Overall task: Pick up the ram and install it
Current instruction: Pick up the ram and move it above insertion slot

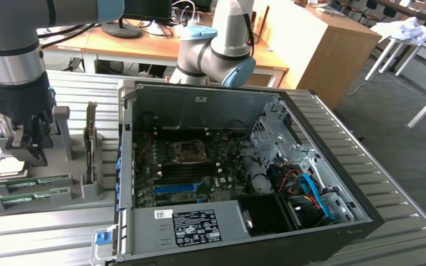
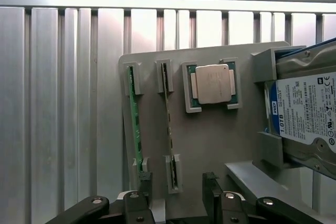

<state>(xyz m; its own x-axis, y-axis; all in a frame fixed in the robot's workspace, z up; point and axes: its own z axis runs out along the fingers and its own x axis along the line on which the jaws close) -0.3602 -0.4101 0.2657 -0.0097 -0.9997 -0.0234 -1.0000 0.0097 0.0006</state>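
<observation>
Two ram sticks stand on edge in slots of a grey holder (image 2: 210, 145); they are thin green boards, one (image 2: 135, 124) beside the other (image 2: 169, 124). In the exterior view they show as green strips (image 1: 34, 182) at the holder's near end. My gripper (image 2: 178, 196) hangs just above the holder, open, its black fingers (image 2: 144, 190) either side of the end of the second stick without touching it. In the exterior view the gripper (image 1: 26, 151) stands low over the holder (image 1: 80, 188) at the far left.
A square silver processor (image 2: 212, 84) and a blue-labelled hard drive (image 2: 307, 114) share the holder. The open computer case (image 1: 128, 166) lies to the exterior view's right, its motherboard (image 1: 187, 172) exposed. A second arm (image 1: 221, 50) stands behind the case. The table is ribbed metal (image 2: 63, 103).
</observation>
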